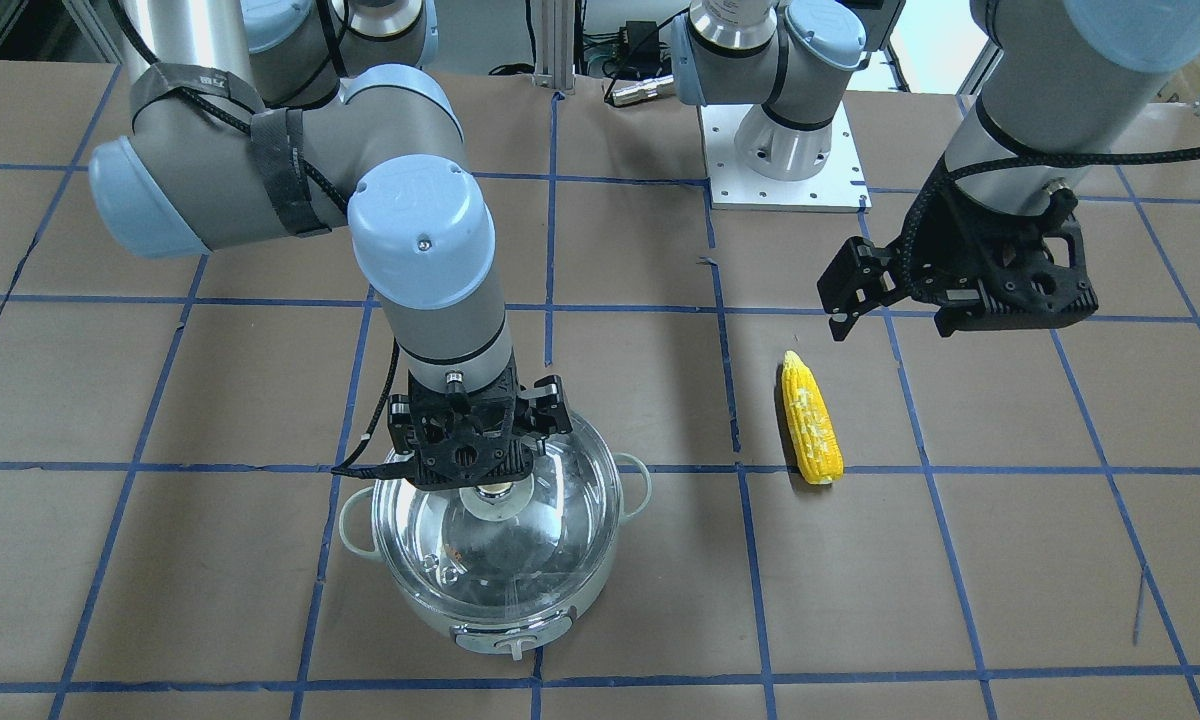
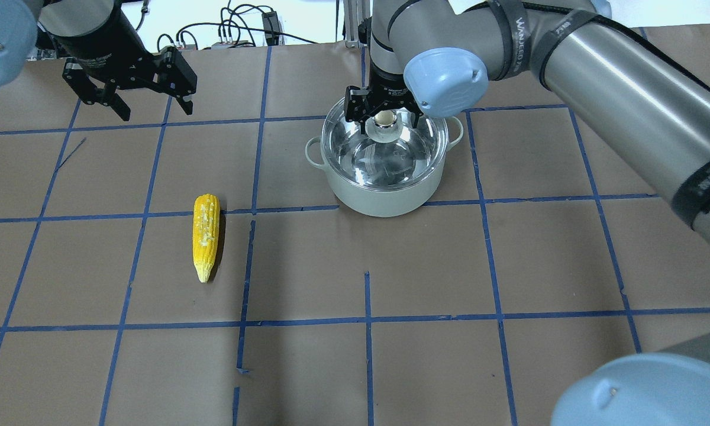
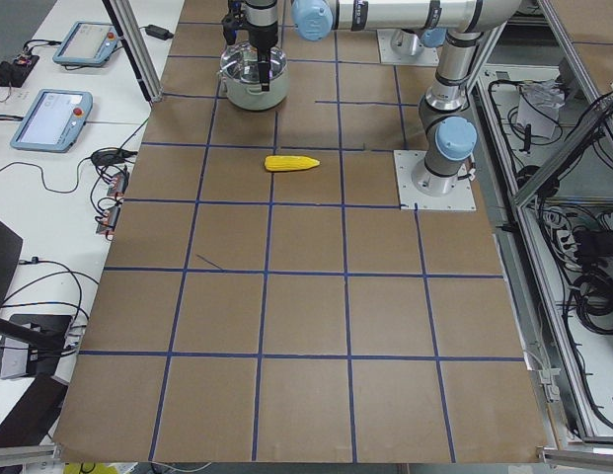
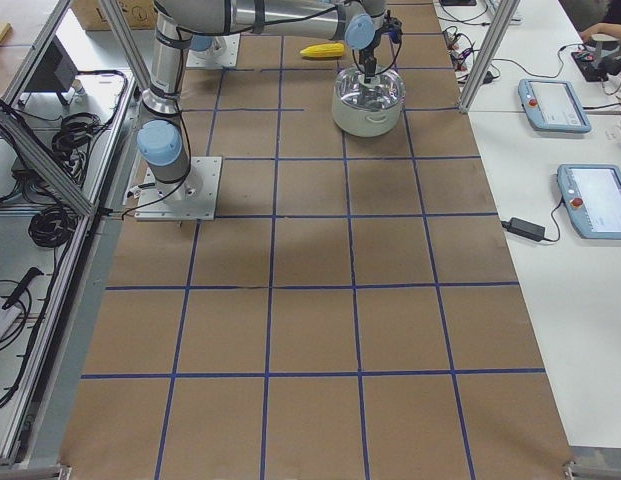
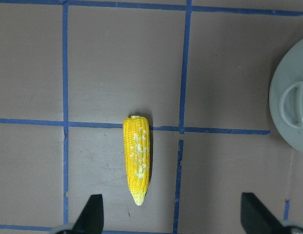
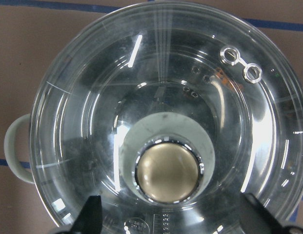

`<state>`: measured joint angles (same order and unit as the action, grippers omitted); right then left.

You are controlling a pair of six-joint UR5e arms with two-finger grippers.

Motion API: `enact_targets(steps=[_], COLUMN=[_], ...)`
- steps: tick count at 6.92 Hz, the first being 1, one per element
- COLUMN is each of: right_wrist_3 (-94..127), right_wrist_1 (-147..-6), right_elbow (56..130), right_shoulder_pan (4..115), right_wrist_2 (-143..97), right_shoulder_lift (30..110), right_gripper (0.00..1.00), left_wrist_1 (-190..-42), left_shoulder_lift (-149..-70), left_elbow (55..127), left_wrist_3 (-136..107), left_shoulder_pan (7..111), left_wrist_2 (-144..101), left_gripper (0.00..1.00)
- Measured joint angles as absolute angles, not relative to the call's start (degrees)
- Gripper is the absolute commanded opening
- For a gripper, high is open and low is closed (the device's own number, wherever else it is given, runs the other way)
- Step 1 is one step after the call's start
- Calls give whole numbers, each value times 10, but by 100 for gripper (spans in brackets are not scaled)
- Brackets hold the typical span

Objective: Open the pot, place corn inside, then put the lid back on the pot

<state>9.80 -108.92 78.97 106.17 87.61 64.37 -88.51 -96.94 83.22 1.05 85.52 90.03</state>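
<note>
The pot (image 2: pixel 384 198) stands on the table with the clear glass lid (image 2: pixel 390 154) on it. My right gripper (image 2: pixel 383 112) is straight above the lid, open, with its fingers on either side of the tan knob (image 6: pixel 168 173) and apart from it. The wrist view shows the lid (image 6: pixel 92 97) filling the frame. The yellow corn (image 2: pixel 206 235) lies flat on the table to the pot's left, also in the left wrist view (image 5: pixel 137 165). My left gripper (image 2: pixel 151 103) is open and empty, well above the table beyond the corn.
The table is brown paper with a grid of blue tape lines (image 2: pixel 367 319). The left arm's white base plate (image 1: pixel 785 160) is at the robot's side. Tablets and cables (image 3: pixel 51 117) lie on side benches off the table.
</note>
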Motion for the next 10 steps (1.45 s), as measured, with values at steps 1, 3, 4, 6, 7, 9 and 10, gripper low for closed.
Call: enact_targets(steps=[1,3,4,6,7,9,10], right_wrist_3=[101,102,102,101,100,98,97], right_wrist_1=[-1099,-1103,-1102,-1101,-1099,-1096,-1095], right_elbow=[788,781,780,778,777,776,776], right_shoulder_pan=[1063,1064,1064,1064,1063,1062,1062], right_wrist_2=[876,877,877,878,877,877,876], right_shoulder_lift=[638,626,624,623,623,624,624], right_gripper=[99,88,77,58,41,36,36], left_wrist_1=[-885,-885,-885,-885,-885,-885,-885], left_shoulder_lift=[-969,-969,-969,-969,-969,-969,-969], left_elbow=[833,833,834,837,837,837,837], left_wrist_3=[11,11,11,11,11,11,11], left_shoulder_pan=[855,855,855,855,855,855,855], left_wrist_2=[900,899,900,900,901,901,901], left_gripper=[100,100,100,100,100,100,100])
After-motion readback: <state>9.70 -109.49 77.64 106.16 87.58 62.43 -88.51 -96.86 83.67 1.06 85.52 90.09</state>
